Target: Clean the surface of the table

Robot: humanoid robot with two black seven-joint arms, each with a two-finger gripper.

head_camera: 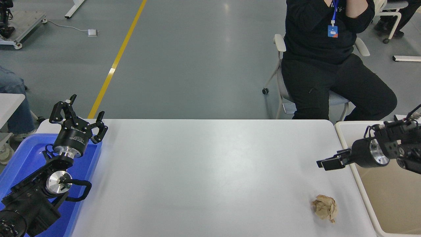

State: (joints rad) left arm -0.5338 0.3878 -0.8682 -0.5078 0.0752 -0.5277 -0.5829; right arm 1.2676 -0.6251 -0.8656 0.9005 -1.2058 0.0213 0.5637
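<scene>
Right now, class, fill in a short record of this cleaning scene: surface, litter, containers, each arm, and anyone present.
Surface: the table surface, white, bare apart from one item
Litter: crumpled brown paper ball, near right corner
Containers: blue tray at left edge; beige bin at right edge
Left gripper: jaws open, parked over the blue tray
Right gripper: above the table beside the bin, beyond the paper ball, not touching it
Person: seated on a chair at the far side

A paper wad (pixel 324 208) lies on the table surface (pixel 204 171), near its right bin (pixel 388 204).
</scene>
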